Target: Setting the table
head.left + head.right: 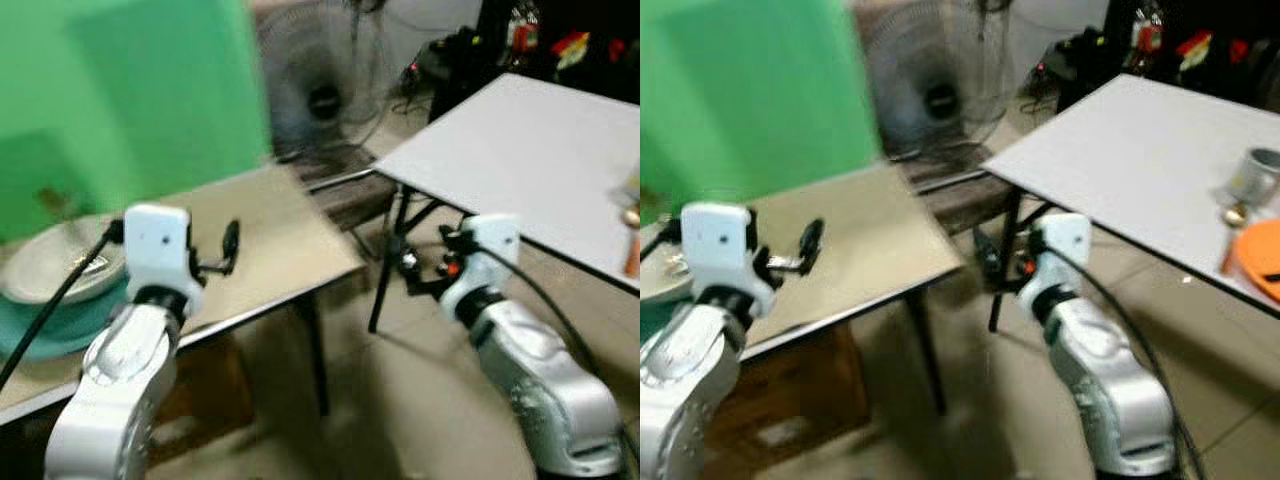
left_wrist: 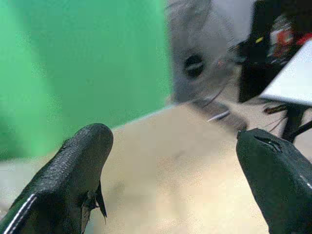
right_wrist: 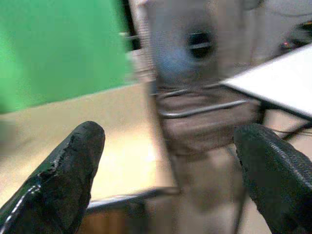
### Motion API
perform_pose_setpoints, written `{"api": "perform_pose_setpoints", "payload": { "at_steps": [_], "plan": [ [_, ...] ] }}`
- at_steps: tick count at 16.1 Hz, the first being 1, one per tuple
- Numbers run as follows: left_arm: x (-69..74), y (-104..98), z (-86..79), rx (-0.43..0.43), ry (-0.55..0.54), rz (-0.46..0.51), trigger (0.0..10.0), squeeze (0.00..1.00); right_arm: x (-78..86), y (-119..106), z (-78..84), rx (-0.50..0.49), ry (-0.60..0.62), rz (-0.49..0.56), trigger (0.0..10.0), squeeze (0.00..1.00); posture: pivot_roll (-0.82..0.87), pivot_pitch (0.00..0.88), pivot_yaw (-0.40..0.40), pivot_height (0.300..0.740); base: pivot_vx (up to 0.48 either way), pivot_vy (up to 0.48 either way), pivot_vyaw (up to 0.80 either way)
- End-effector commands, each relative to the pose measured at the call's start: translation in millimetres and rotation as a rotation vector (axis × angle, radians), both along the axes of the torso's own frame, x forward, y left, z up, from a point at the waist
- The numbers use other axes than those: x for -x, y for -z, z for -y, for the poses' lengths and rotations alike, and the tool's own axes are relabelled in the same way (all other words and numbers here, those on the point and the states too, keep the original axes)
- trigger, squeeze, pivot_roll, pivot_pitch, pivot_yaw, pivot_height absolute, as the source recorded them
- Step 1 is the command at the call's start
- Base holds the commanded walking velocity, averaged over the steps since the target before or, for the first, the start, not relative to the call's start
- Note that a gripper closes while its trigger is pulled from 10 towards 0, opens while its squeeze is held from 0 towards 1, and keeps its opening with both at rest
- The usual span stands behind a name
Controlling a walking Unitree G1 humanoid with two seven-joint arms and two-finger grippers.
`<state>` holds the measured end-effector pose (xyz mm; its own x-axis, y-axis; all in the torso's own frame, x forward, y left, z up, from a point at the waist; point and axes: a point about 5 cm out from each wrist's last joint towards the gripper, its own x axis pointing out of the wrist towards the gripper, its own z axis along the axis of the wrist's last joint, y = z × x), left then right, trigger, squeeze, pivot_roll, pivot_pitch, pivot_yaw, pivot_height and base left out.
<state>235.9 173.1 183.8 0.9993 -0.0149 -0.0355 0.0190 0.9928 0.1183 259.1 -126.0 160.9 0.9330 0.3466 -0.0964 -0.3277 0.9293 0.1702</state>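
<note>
- Our two silver arms fill the lower part of the head views, the left one raised over the beige counter [image 1: 270, 235], the right one hanging above the floor between the two counters.
- Our left pincer [image 2: 175, 170] hovers above the beige counter's bare top with its fingers spread wide and nothing between them.
- Our right pincer [image 3: 170, 175] is likewise spread wide and empty, pointing toward the gap past the beige counter's corner.
- At the left end of the beige counter, just beside our left arm, a pale shallow bowl [image 1: 50, 262] sits stacked on a teal plate [image 1: 45, 330].
- Across the gap stands a white counter [image 1: 1140, 150] on dark legs; near its right edge we see a metal cup [image 1: 1258, 175] and, just in front of it, an orange plate [image 1: 1260, 255].
- Behind the beige counter we see a green screen [image 1: 130, 100] and, next to it, a standing fan [image 1: 320, 95].
- Everything is somewhat blurred.
</note>
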Motion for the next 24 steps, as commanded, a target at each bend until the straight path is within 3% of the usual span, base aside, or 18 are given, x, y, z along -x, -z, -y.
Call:
{"api": "perform_pose_setpoints", "payload": {
  "at_steps": [1, 6, 9, 15, 19, 24],
  "plan": [
    [-0.5, -3.0, 2.3, -0.001, 0.001, 0.014, 10.0, 0.50, -1.2, -4.4, 1.2, 0.005, -0.008, 0.014, 10.0, 0.00, -0.02, 0.050, 0.057, 0.740, 0.000, 0.412, 0.00],
    [0.2, -6.3, 0.0, 0.012, -0.015, 0.029, 10.0, 0.50, -1.8, -4.2, -5.3, 0.036, -0.073, 0.023, 10.0, 0.00, -0.01, 0.038, 0.056, 0.740, 0.000, 0.080, 0.00],
    [-1.5, -8.3, -1.4, -0.012, -0.001, 0.043, 10.0, 0.51, -2.3, -4.0, -6.5, 0.042, -0.074, 0.032, 10.0, 0.00, -0.01, 0.032, 0.060, 0.740, 0.000, 0.000, 0.80],
    [-4.4, -7.7, -1.6, -0.002, -0.006, 0.040, 10.0, 0.53, -11.2, -6.1, 4.8, 0.040, -0.021, 0.045, 10.0, 0.00, -0.02, 0.033, 0.054, 0.740, 0.284, 0.000, 0.13],
    [-1.7, -6.1, -3.4, -0.021, -0.012, 0.034, 10.0, 0.53, -15.6, -10.2, 3.6, 0.140, -0.113, 0.085, 10.0, 0.00, -0.01, 0.032, 0.042, 0.740, 0.290, 0.000, 0.40],
    [2.8, -7.5, -6.5, -0.075, -0.012, 0.029, 10.0, 0.52, -12.5, -10.2, 1.3, 0.138, -0.211, 0.102, 10.0, 0.00, 0.00, 0.035, 0.038, 0.740, 0.287, 0.000, 0.57]
  ]
}}
